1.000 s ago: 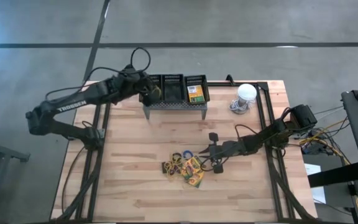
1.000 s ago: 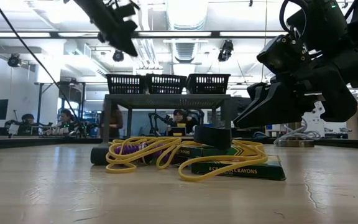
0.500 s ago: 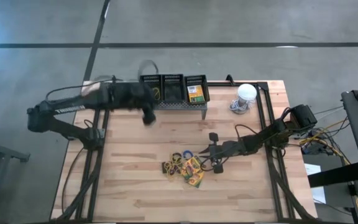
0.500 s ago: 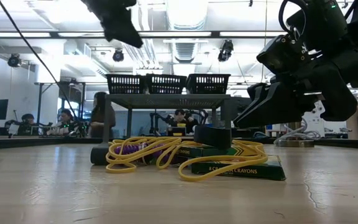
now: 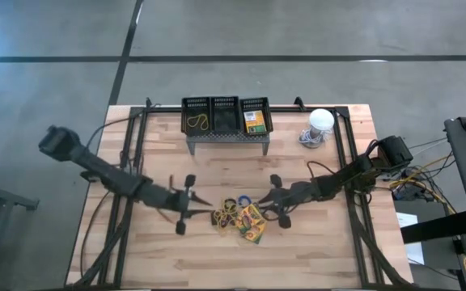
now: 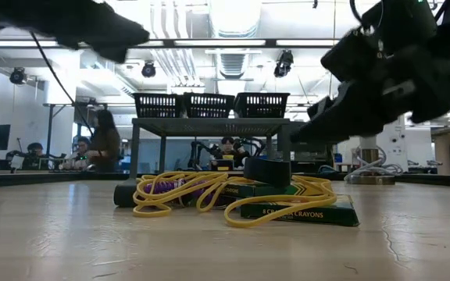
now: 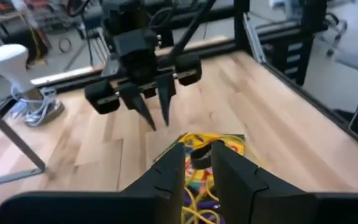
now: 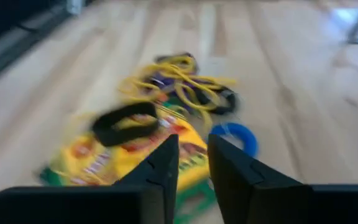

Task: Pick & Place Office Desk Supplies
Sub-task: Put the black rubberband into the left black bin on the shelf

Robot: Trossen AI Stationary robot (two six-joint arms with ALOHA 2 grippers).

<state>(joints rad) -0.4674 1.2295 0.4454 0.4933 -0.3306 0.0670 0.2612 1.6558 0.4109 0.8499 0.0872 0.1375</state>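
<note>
crayon boxes lie flat in a small heap near the middle of my table, yellow and green, with yellow rubber bands looped over and around them. a blue band lies on the wood just beside the boxes, and a black band sits on top of one box.

my right gripper is low, just beside the heap on its right side — its fingers point down with a narrow gap between them and nothing in it. my left gripper is well above the table on the other side of the heap, fingers a little apart, holding nothing.

farther back stands a grey metal stand with three black baskets on top — one holds a yellow band, another holds a crayon box. a white dome thing with a cable sits near the stand on the right.
</note>
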